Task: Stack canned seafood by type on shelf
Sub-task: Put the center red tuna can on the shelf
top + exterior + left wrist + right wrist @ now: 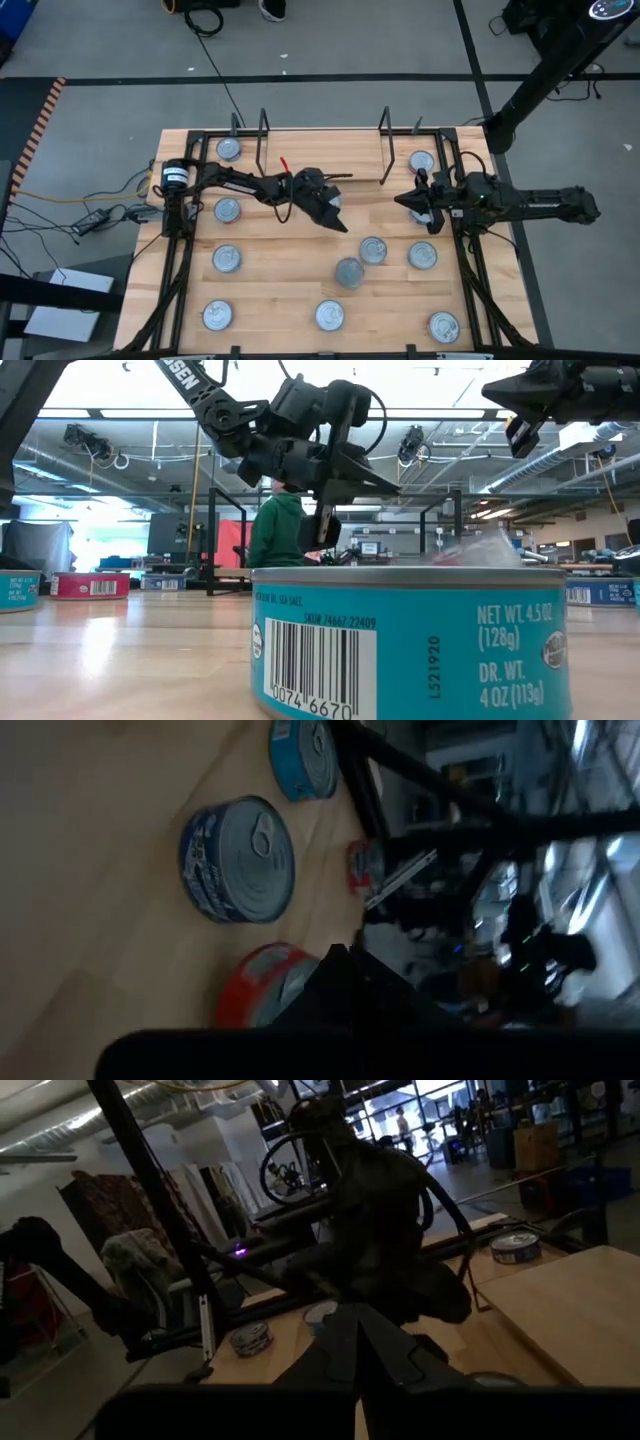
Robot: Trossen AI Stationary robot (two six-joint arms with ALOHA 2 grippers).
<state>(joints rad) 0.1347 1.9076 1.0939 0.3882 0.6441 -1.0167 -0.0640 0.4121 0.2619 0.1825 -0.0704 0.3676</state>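
Several flat round tins with silver lids lie scattered on the tabletop, among them one (348, 272) beside another (373, 250) near the middle and one (422, 161) by the far right. The left wrist view shows a dark blue tin (238, 860), a teal one (305, 758) and a red one (262, 988). The shelf (325, 150) sits at the table's far edge between black wire uprights. My left gripper (340, 224) hangs shut and empty above the table's middle, raised well clear (325, 525). My right gripper (403, 202) is shut and empty, raised, pointing toward the left gripper.
A teal tin (410, 645) stands close to the low camera and fills the near foreground. More tins line the table's left side (228, 210) and near edge (330, 315). Black frame rails (470, 270) run along both sides. A person in a green top (275, 530) stands beyond the table.
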